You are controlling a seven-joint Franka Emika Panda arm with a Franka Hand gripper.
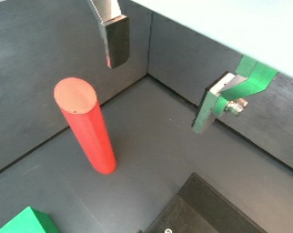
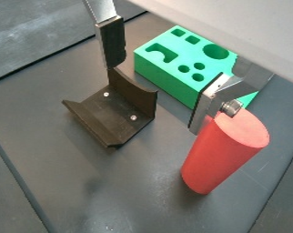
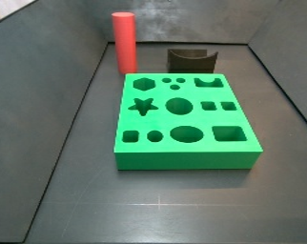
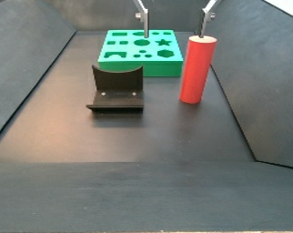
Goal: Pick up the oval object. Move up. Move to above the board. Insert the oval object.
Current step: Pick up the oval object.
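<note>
The oval object, a plain red peg [image 4: 197,68], stands upright on the dark floor beside the board [image 4: 143,50], a bright green block with shaped holes. Both side views show it [image 3: 124,43], as do both wrist views [image 1: 88,127] [image 2: 225,155]. My gripper [image 4: 176,13] hangs open above them with nothing between its fingers [image 2: 110,41]. The peg is outside the jaws, close to one finger [image 2: 216,102]. The board [image 2: 186,64] [image 3: 182,119] lies flat to one side of the gap. In a wrist view the gripper [image 1: 170,73] is over bare floor.
The dark fixture [image 4: 116,86] stands on the floor next to the board, also seen in a wrist view [image 2: 113,114] and a side view [image 3: 191,59]. Grey walls [image 4: 40,82] slope up around the floor on both sides and at the back.
</note>
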